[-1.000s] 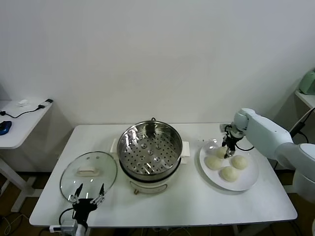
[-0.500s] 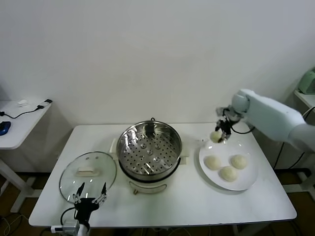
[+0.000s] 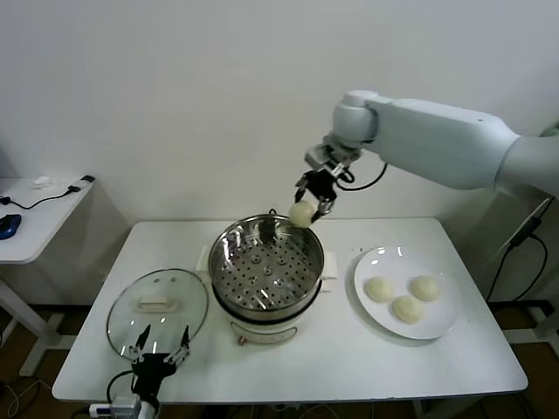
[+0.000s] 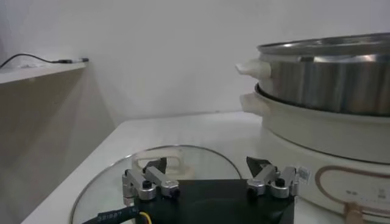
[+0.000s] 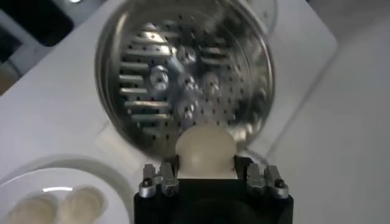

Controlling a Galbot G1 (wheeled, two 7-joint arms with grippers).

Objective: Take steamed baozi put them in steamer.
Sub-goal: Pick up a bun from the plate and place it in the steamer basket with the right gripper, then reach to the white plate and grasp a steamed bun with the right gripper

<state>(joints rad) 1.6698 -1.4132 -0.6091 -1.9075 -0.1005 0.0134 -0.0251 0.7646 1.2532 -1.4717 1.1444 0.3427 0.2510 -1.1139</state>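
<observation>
Right gripper [image 3: 311, 202] pinches one baozi [image 3: 302, 214] by its sides above the steamer [image 3: 267, 266] rim — likely soft, light, dentable, so minimal squeeze; left gripper [image 3: 155, 351] idle, fingers spread.

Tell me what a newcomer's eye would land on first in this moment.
First, the right gripper, raised above the far rim of the round shiny stainless-steel steamer at table centre, shut on a small cream-white steamed bun. Next, the flat white plate to the steamer's right, holding three more buns. The left gripper waits open at the near table edge by the round glass lid.
</observation>
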